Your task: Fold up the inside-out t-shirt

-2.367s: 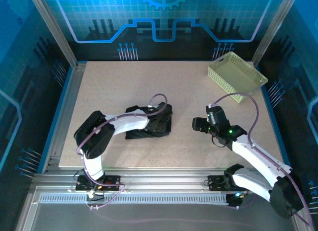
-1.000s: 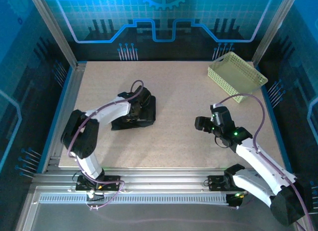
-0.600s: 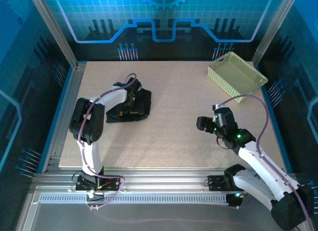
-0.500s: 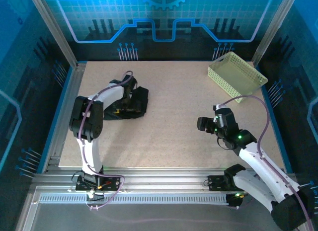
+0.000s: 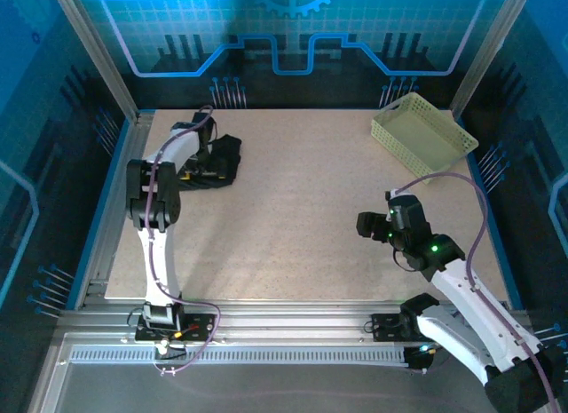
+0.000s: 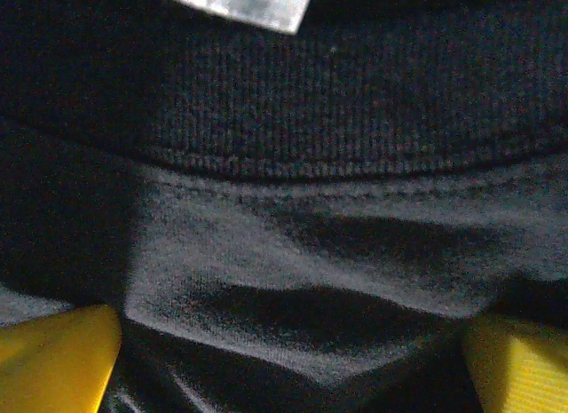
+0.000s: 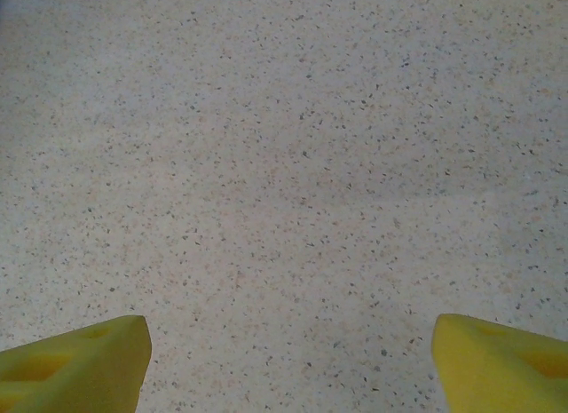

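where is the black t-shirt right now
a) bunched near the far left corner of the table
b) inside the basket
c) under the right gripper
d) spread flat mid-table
A: the top view shows the t-shirt bunched up near the far left corner of the table, at the left gripper, well apart from the basket at the far right.

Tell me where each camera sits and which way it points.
Top external: above and behind, looking down at table, basket, t-shirt, left arm, right arm.
Left wrist: on the left arm, close against the t-shirt and its pale tag; yellow left gripper fingertips at bottom corners.
Right wrist: on the right arm, facing bare table; yellow right gripper fingertips show.
Shared: top external and left wrist both see the t-shirt.
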{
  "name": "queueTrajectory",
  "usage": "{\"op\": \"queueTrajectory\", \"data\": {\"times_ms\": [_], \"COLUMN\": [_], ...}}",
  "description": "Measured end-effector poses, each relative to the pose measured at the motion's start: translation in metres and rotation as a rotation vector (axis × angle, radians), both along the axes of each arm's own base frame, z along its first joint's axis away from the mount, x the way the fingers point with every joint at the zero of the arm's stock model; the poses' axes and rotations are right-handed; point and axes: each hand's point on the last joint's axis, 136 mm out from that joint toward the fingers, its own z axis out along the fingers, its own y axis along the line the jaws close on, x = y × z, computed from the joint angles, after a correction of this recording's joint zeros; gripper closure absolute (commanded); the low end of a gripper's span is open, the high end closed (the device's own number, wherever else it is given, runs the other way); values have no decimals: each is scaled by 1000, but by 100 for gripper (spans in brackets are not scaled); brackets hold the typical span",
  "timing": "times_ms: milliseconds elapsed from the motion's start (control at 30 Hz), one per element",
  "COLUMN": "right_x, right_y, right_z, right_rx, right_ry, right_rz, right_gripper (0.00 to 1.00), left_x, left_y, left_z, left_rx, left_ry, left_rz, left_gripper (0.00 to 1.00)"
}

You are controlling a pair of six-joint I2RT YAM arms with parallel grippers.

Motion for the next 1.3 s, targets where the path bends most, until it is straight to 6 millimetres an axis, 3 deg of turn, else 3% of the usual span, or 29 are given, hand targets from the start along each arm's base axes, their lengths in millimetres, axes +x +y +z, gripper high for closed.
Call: {"op": "queueTrajectory", "data": {"times_ms": [133,300,433,667,733,833,1000,1100,1167,1300], "right_x": [0,3,7,12,14,19,37,47,53,64], "right_y": [-1,0,2,3,2,1,5,0,-4,-9], "right_z": [-1,-8,-7,-9,-8,-2,29,46,54,69], "right_rx": [-2,-14,-17,-20,-30,-60,-80,-96,-104,-129], "right_ry": [4,36,42,44,42,26,-88,-151,-187,-263], "right_rz": [-3,-3,-3,-6,-9,-2,39,27,14,3], "right_gripper": [16,15,15,13,12,10,8,6,5,3], "left_x": [20,41,51,49,40,16,-25,-48,-67,-106], "left_y": [32,54,65,70,68,57,28,10,1,4], "left_z": [1,4,7,12,17,40,111,141,144,126], "left_rx": [69,117,138,177,185,192,184,172,154,126], "left_ry": [-22,-56,-75,-79,-82,-111,-312,-489,-567,-669], "left_rz": [-12,-25,-22,-22,-22,-12,34,29,23,62], "left_gripper": [1,1,1,1,1,1,1,1,1,1]}}
